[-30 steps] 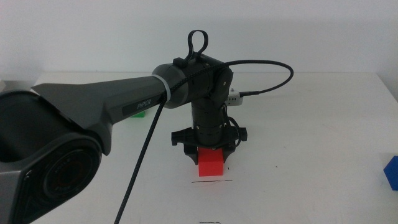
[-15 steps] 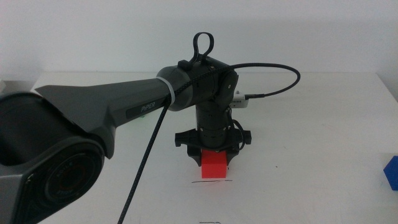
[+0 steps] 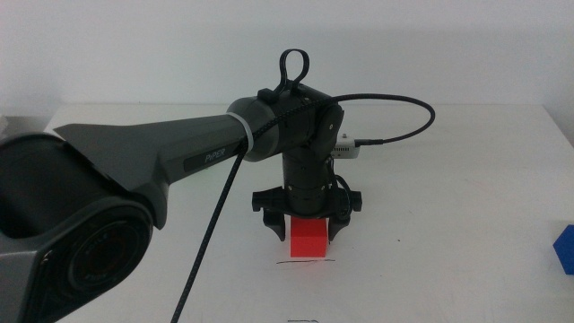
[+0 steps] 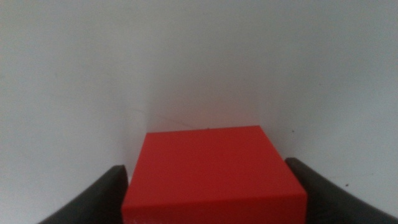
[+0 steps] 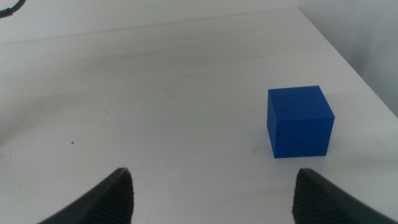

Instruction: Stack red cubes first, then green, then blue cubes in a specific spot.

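We see left gripper (image 3: 301,226) w/ jaws spread either side of red cube (image 3: 308,239), which sits on table just behind black line (image 3: 305,262). Right gripper (image 5: 211,186) open, blue cube (image 5: 300,121) ahead

Red cube (image 3: 308,236), bright matte, plain. Blue cube (image 5: 299,121), deep blue, plain. Desk (image 3: 448,224) white, with thin black line (image 3: 305,261). Left arm (image 3: 161,157) dark grey; black cable (image 3: 395,126). Both pairs of jaws dark.

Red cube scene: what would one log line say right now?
left gripper: open, astride matte red cube | cube: on table at black line | right gripper: open, waiting near blue cube
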{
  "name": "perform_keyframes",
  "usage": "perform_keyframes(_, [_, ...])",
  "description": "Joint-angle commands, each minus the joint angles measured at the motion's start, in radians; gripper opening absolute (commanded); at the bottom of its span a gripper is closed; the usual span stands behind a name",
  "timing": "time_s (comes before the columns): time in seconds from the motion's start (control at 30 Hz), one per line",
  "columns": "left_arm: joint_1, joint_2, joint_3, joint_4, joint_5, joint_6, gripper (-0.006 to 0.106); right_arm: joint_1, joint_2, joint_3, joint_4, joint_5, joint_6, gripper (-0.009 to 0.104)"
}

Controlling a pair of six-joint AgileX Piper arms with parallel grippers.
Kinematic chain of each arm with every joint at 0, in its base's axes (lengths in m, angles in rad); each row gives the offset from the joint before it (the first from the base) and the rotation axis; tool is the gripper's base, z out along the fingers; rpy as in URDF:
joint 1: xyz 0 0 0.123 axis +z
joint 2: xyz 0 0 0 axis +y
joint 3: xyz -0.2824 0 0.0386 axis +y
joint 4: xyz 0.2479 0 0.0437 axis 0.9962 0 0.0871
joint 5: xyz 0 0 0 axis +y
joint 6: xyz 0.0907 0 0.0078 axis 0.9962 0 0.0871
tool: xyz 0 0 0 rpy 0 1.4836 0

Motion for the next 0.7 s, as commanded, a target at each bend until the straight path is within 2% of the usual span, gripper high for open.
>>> perform_keyframes(0.0, [-0.004,-0.062,-0.026,0.001,-0.001,0.003,0.086,-0.008,-0.006,-0.010,-0.008,-0.072,-0.011,0.065])
perform_keyframes(0.1, [-0.004,-0.062,-0.031,0.001,0.013,0.010,0.089,-0.008,-0.006,-0.010,-0.008,-0.072,-0.011,0.065])
perform_keyframes(0.67, [-0.004,-0.070,-0.197,-0.019,0.237,0.032,0.089,-0.008,-0.006,-0.010,-0.008,-0.072,-0.011,0.065])
